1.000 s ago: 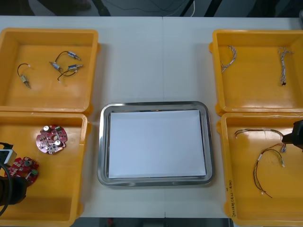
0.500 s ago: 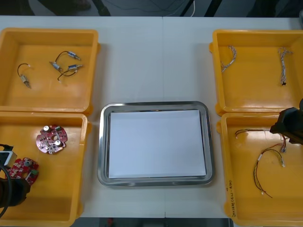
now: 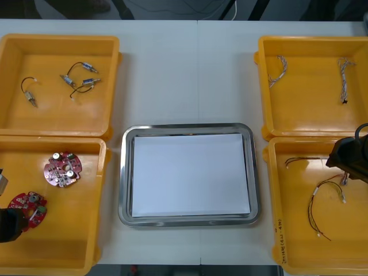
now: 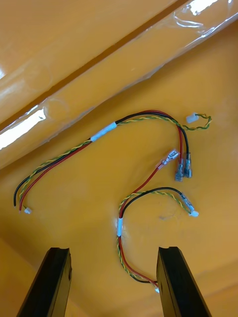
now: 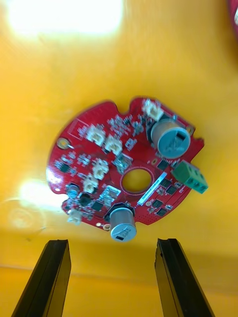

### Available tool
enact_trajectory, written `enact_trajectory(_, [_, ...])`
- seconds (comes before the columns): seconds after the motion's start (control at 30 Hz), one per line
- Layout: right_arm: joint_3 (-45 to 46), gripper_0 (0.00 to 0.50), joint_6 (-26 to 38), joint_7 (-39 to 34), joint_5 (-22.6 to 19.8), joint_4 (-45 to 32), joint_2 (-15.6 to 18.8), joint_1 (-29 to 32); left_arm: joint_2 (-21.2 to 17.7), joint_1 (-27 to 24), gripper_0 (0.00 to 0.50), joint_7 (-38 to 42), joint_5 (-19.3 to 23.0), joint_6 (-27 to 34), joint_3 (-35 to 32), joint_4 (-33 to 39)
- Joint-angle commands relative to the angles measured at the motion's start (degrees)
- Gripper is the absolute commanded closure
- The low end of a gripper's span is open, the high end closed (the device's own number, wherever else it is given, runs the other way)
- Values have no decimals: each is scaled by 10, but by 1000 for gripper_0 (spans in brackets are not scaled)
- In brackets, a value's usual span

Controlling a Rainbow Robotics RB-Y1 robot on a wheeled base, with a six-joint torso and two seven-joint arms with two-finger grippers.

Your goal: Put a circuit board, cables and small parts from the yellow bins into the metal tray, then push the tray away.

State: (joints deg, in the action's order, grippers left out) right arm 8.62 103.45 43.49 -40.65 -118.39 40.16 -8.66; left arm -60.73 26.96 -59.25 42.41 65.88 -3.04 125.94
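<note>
Grippers hang over yellow plastic bins [image 3: 75, 230] either side of a shiny rectangular metal tray [image 3: 123, 172] with a white inside. With fingers spread wide and empty, the left gripper [image 5: 113, 242] hovers above a round red circuit board [image 5: 119, 163] lying just beyond its fingertips. Equally wide and empty, the right gripper [image 4: 113, 250] hangs over thin red and yellow cables [image 4: 119, 225], the nearer one lying well below its fingers.
</note>
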Motion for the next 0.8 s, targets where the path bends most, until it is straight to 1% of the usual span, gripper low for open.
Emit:
enact_trajectory(0.03, [-5, 0, -18, 13, 29, -4, -25, 9, -22, 8, 0, -4, 32, 41, -56, 34])
enact_trajectory(0.17, [-5, 0, -39, 9, 33, -4, -35, 28, -22, 1, 0, -3, 54, 70, -85, 41])
enact_trajectory(0.3, [-5, 0, -62, 7, 34, -3, -47, 45, -21, -20, 0, 3, 73, 112, -112, 46])
enact_trajectory(0.37, [-5, 0, -69, 9, 36, -3, -48, 52, -17, -32, 0, 6, 80, 130, -125, 47])
enact_trajectory(0.43, [-8, 0, -81, 11, 36, -3, -48, 63, -10, -53, 0, 10, 87, 157, -138, 46])
enact_trajectory(0.57, [-20, 0, -104, 9, 50, -3, -48, 79, -1, -90, 0, 17, 94, 188, -142, 46])
enact_trajectory(0.63, [-30, 0, -120, 6, 59, -3, -51, 87, 7, -115, 0, 21, 110, 204, -142, 46])
enact_trajectory(0.8, [-34, 0, -123, 5, 78, -3, -64, 92, 25, -154, 0, 28, 121, 242, -141, 45])
